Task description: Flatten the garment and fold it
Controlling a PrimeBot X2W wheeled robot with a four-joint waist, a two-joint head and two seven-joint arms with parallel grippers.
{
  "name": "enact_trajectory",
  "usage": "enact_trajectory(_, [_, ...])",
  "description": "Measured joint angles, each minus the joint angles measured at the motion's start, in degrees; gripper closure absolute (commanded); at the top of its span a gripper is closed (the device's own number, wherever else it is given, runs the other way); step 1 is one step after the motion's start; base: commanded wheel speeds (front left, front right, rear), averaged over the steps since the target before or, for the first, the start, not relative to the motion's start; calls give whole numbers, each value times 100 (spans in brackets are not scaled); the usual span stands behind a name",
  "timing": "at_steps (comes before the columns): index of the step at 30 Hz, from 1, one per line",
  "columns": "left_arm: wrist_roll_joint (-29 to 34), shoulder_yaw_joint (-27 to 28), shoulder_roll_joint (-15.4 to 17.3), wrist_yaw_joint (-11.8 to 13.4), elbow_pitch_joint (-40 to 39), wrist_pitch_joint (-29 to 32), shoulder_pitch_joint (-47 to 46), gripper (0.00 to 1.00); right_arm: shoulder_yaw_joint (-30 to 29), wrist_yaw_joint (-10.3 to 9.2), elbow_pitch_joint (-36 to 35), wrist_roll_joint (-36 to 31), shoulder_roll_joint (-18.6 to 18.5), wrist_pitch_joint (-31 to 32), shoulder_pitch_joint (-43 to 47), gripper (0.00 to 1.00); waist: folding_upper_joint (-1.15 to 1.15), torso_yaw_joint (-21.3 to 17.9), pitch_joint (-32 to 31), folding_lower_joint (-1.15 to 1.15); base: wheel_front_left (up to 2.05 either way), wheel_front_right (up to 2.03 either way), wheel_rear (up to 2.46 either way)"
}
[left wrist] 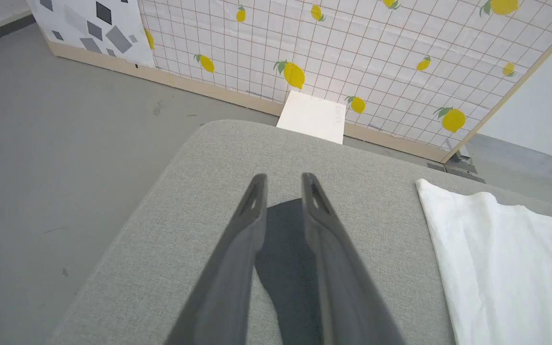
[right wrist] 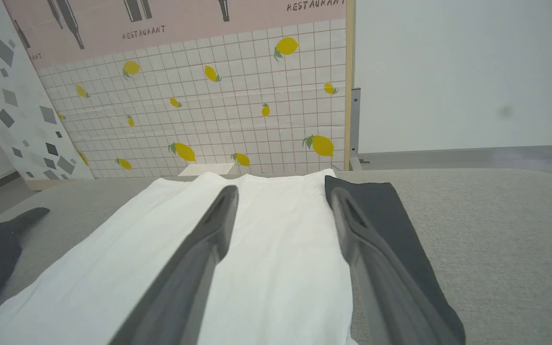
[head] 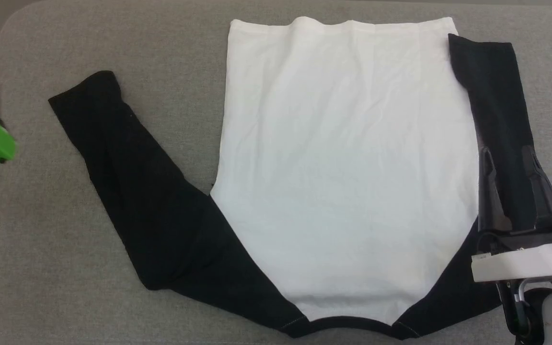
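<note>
The shirt (head: 343, 167) lies spread mid-frame on the pad (head: 161, 38), collar at the bottom edge. My right gripper (head: 507, 153) hangs wide open and empty at lower right. My left gripper (left wrist: 283, 179) is part-open, holding nothing. It's soft, limp cotton (it will sag), so I'd pinch the splayed sleeve (head: 127, 182) near its cuff.

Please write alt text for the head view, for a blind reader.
A T-shirt with white body and black sleeves lies flat on a grey table, neckline toward the robot. The open right claw is over the right sleeve, at lower right.
</note>
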Motion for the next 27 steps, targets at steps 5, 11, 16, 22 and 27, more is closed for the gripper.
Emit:
enact_trajectory(5, [-136, -181, -424, -152, 182, -154, 181, 0, 35, 0, 1, 26, -1, -1, -5, 0, 0, -24, 159, 0, 0, 0, 0])
enact_trajectory(11, [-78, -359, -681, -203, 672, -397, 300, 0, 78, 0, 9, 58, -1, -10, -47, 0, 0, -128, 430, 0, 0, 0, 0])
enact_trajectory(16, [-37, -383, -816, -194, 989, -594, 298, 0, 125, 0, 40, 85, -2, -37, -163, 0, 0, -206, 683, 0, 0, 0, 0])
enact_trajectory(22, [-40, -353, -936, -253, 1233, -725, 216, 0, 163, 0, 69, 85, -2, -91, -320, 0, 0, -256, 997, 0, 0, 0, 0])
enact_trajectory(27, [-36, -253, -951, -237, 1457, -824, -34, 0, 235, 0, 102, 86, -1, -112, -450, 0, 0, -282, 1247, 0, 0, 0, 0])
